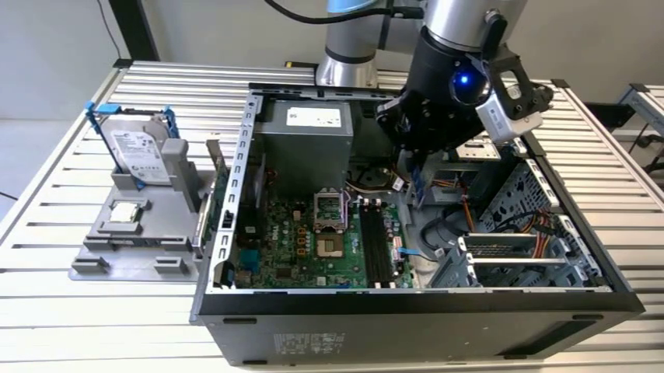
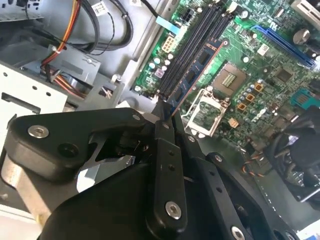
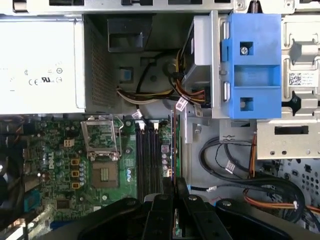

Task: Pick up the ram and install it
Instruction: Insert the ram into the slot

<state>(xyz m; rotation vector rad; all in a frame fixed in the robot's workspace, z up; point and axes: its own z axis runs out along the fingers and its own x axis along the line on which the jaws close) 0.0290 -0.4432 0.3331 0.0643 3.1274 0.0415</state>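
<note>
Evidently the gripper (image 2: 165, 114) is clamped on one end of the ram (image 2: 196, 70). It holds the stick on edge, parallel to the slots (image 2: 192, 42) along the motherboard's (image 2: 235, 45) edge, apparently to line it up. The ram looks not yet seated.

The arm (image 1: 456, 31) is angled steeply downward in the exterior view, with the wrist upright and the gripper (image 1: 403, 165) directed down. In both wrist views the jaws are closed together on one end of the ram (image 2: 194, 75), gripping the thin board by its flat faces, with the black fingers (image 2: 167, 150) nearly parallel.
</note>
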